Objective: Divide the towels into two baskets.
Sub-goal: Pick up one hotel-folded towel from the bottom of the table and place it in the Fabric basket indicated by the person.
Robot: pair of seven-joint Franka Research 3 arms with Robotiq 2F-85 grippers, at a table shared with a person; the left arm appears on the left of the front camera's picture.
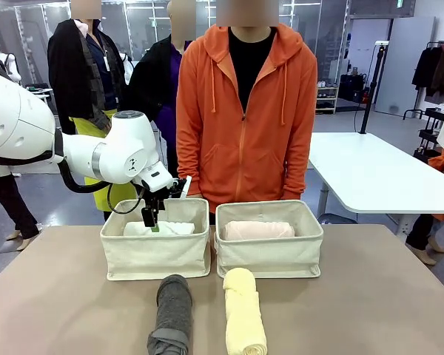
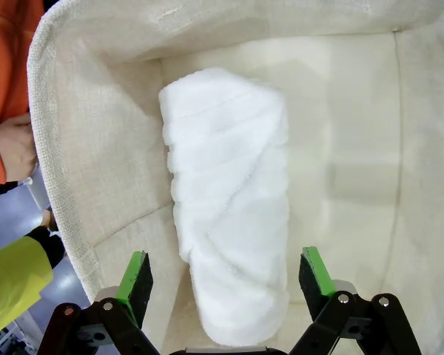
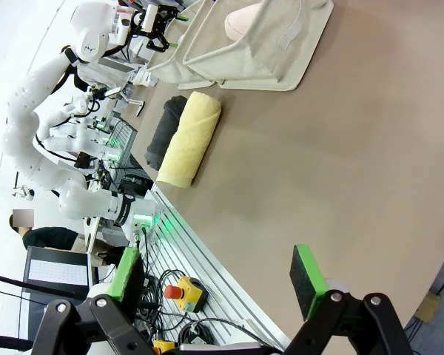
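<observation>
Two cream baskets stand side by side at the table's far edge. The left basket (image 1: 155,255) holds the white towel (image 1: 160,229), the right basket (image 1: 269,251) the pale pink towel (image 1: 257,230). In front of them on the table lie the dark grey towel (image 1: 171,313) and the pale yellow towel (image 1: 244,310). My left gripper (image 1: 152,220) hangs open just above the white towel (image 2: 229,200), its green pads either side of the roll's near end without touching it. My right gripper (image 3: 222,277) is open and empty above bare table, far from the yellow towel (image 3: 189,138).
A person in an orange hoodie (image 1: 246,118) stands right behind the baskets; a hand (image 2: 13,144) shows beside the left basket's wall (image 2: 81,170). Behind my right arm runs a rail with cables and a red stop button (image 3: 183,291).
</observation>
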